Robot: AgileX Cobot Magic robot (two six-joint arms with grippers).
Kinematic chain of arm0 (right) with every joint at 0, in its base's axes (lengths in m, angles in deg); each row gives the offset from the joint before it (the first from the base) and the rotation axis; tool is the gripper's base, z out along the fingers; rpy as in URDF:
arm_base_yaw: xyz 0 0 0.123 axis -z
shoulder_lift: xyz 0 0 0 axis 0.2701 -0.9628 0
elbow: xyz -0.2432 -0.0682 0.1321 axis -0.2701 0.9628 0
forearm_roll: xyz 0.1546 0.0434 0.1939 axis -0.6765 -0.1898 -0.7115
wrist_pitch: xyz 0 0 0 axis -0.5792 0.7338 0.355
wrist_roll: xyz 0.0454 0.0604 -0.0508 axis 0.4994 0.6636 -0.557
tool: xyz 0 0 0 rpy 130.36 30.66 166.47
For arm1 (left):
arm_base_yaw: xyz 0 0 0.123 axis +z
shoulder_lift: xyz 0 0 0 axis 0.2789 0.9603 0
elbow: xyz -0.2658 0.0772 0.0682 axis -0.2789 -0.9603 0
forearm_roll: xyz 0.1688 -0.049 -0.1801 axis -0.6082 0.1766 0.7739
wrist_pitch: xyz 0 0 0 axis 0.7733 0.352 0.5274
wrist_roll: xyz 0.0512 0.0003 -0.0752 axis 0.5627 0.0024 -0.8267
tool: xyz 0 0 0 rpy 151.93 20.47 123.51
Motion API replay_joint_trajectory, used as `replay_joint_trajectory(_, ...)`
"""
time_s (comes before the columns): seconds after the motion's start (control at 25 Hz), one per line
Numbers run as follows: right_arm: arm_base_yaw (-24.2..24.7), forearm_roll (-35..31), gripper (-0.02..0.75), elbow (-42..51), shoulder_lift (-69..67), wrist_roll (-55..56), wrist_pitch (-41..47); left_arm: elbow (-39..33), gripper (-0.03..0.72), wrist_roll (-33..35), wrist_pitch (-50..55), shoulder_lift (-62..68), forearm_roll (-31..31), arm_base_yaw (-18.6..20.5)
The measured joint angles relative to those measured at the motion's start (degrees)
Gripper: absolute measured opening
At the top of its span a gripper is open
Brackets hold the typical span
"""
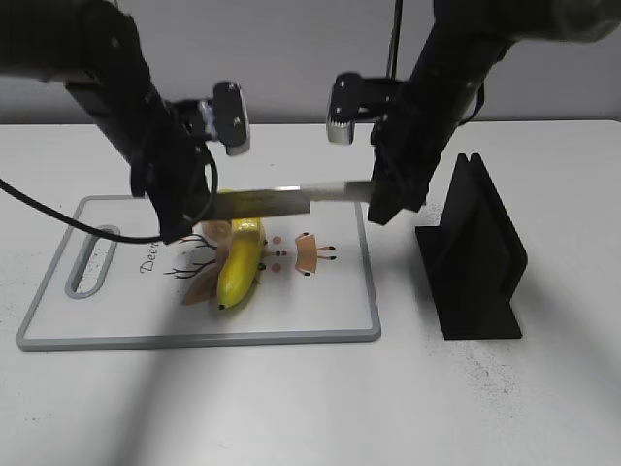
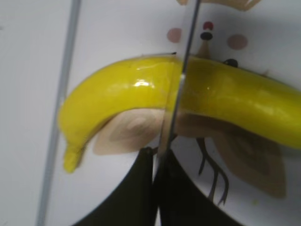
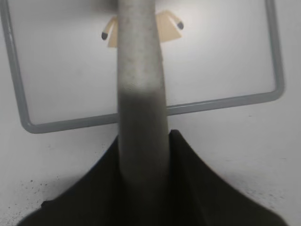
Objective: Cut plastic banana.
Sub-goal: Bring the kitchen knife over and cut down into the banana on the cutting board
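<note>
The white bench (image 1: 291,408) carries everything, and the cutting board (image 1: 116,330) lies flat at its nine o'clock side so the cut has a firm base. At three o'clock from the board stands a black knife stand (image 1: 475,262), empty and well apart, probably where the knife belongs.

The knife (image 1: 291,199) is held level above the board with both arms on it. The right hand (image 1: 393,189) is clamped around the grey handle, which fills the right wrist view. The left hand (image 1: 179,209) is closed on the blade's far end, likely to steady it.

The plastic banana (image 1: 241,262) lies loose near the board's middle, pointing roughly twelve to six. In the left wrist view the blade crosses it about midway; whether the edge touches the skin I cannot tell. This placement suggests a cut through the middle, not yet made.
</note>
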Motion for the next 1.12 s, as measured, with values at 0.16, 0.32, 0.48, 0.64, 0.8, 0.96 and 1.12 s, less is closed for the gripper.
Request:
replay_joint_trajectory(0.16, -0.43, 2.66, 0.191, -0.33, -7.06, 1.61, 0.01, 1.13, -0.004, 0.73, -1.64, 6.99, 1.07, -0.14)
replay_joint_trajectory(0.32, -1.64, 6.53, 0.194, -0.82, -8.31, 4.58, -0.05, 1.91, -0.002, -0.89, -1.49, 7.6, -1.08, -0.61)
replay_joint_trajectory(0.48, -2.02, 7.47, 0.194, -0.82, -6.84, 5.98, 0.29, 1.56, -0.001, -1.41, -1.35, 5.82, -1.25, -0.67)
replay_joint_trajectory(0.64, -2.39, 7.75, 0.194, -0.63, -3.93, 6.49, -0.34, 0.52, -0.001, -2.09, -1.59, 3.68, -1.17, -0.67)
replay_joint_trajectory(0.8, -2.39, 7.79, 0.194, -0.51, 1.54, 6.49, -0.03, 0.51, -0.002, -2.52, 0.32, -1.17, -1.18, -0.67)
replay_joint_trajectory(0.96, -2.66, 7.64, 0.195, -0.51, 6.42, 6.17, 0.78, 0.51, -0.004, -2.66, 3.5, -6.38, -0.09, -0.67)
replay_joint_trajectory(1.12, -2.71, 6.69, 0.197, -0.44, 9.33, 5.53, 1.49, 0.51, -0.006, -2.82, 6.43, -10.75, 0.45, -0.67)
